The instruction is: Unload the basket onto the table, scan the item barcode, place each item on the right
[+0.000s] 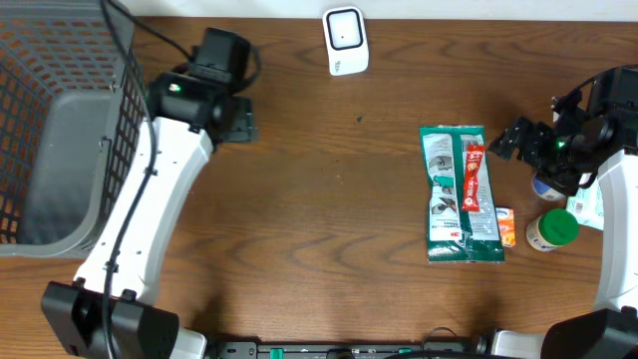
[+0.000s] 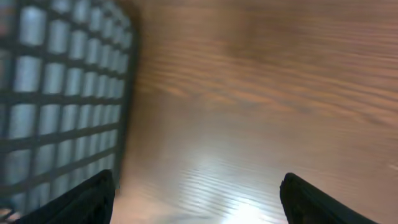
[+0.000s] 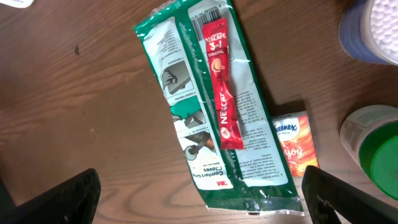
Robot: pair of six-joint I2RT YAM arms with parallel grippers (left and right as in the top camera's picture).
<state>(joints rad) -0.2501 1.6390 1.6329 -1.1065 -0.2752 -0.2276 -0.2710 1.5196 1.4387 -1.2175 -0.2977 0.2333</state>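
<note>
A green 3M gloves packet [image 1: 462, 194] lies flat on the wooden table at the right, with a red Nescafe stick sachet [image 1: 476, 179] on top of it. In the right wrist view the packet [image 3: 186, 106] and the sachet [image 3: 222, 87] lie below the open right gripper [image 3: 200, 186], whose fingers stand wide to either side of the packet's lower end. From overhead, that right gripper [image 1: 513, 140] hovers just right of the packet's top. A white scanner [image 1: 345, 40] stands at the back centre. The left gripper [image 1: 239, 120] is open over bare table [image 2: 198, 186] beside the basket.
A grey plastic basket [image 1: 60, 120] fills the left side, its mesh wall [image 2: 56, 93] close by the left gripper. Right of the packet are an orange Kleenex pack [image 3: 295, 140], a green-lidded bottle [image 1: 551, 229] and a blue-white container [image 3: 370, 31].
</note>
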